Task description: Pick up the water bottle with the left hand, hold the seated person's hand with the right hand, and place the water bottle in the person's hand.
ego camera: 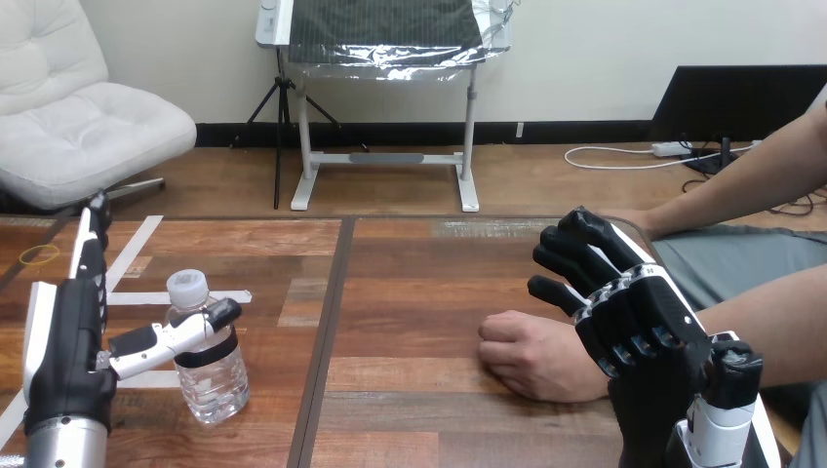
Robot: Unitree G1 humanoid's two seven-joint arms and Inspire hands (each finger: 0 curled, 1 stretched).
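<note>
A clear water bottle [210, 375] with a white cap stands upright on the table at the lower left. My left hand [68, 341] is just left of it, seen edge-on, with its fingers [93, 234] straight and pointing away from me. Its thumb [180, 334] reaches right and lies across the bottle's upper front. The person's hand [531, 356] rests as a loose fist on the table at the lower right. My right hand [639, 327] hangs over that wrist, palm toward me and fingers loosely bent, not wrapped round it.
The person's other forearm [741, 180] comes in from the upper right and rests near the table's far right corner. White tape lines [137, 253] mark the left tabletop. A dark seam [332, 322] runs down the table between bottle and fist.
</note>
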